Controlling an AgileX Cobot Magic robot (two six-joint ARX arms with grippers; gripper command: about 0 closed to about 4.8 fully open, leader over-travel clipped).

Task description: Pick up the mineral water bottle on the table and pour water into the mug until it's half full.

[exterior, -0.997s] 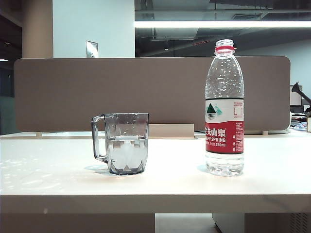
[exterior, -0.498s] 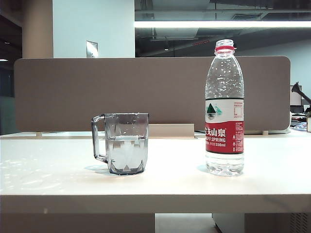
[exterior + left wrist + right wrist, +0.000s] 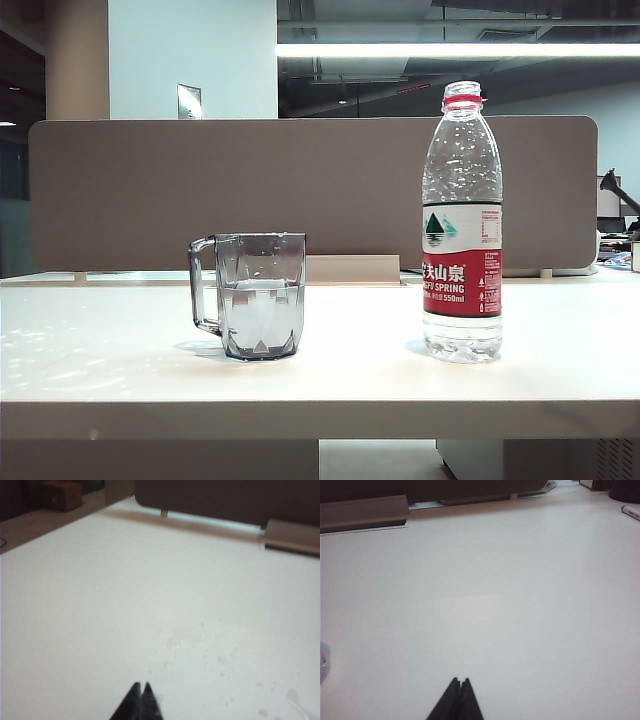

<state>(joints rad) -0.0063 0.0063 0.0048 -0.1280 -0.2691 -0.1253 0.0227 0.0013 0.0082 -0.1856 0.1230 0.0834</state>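
Note:
The mineral water bottle (image 3: 462,225) stands upright on the right of the table (image 3: 320,375), uncapped, with a little water (image 3: 462,338) at its base. To its left stands the smoky grey mug (image 3: 252,295), handle to the left, holding water (image 3: 260,315) to about half its height. Neither arm shows in the exterior view. In the left wrist view my left gripper (image 3: 141,686) is shut and empty over bare tabletop (image 3: 150,590). My right gripper (image 3: 460,681) is likewise shut on nothing over the table (image 3: 485,595); a sliver of clear plastic (image 3: 323,661) shows at that view's edge.
A brown partition panel (image 3: 310,190) runs along the table's far edge, with a pale block (image 3: 350,268) at its foot. A marker pen (image 3: 631,512) lies at the far corner in the right wrist view. A cardboard box (image 3: 61,494) sits beyond the table in the left wrist view.

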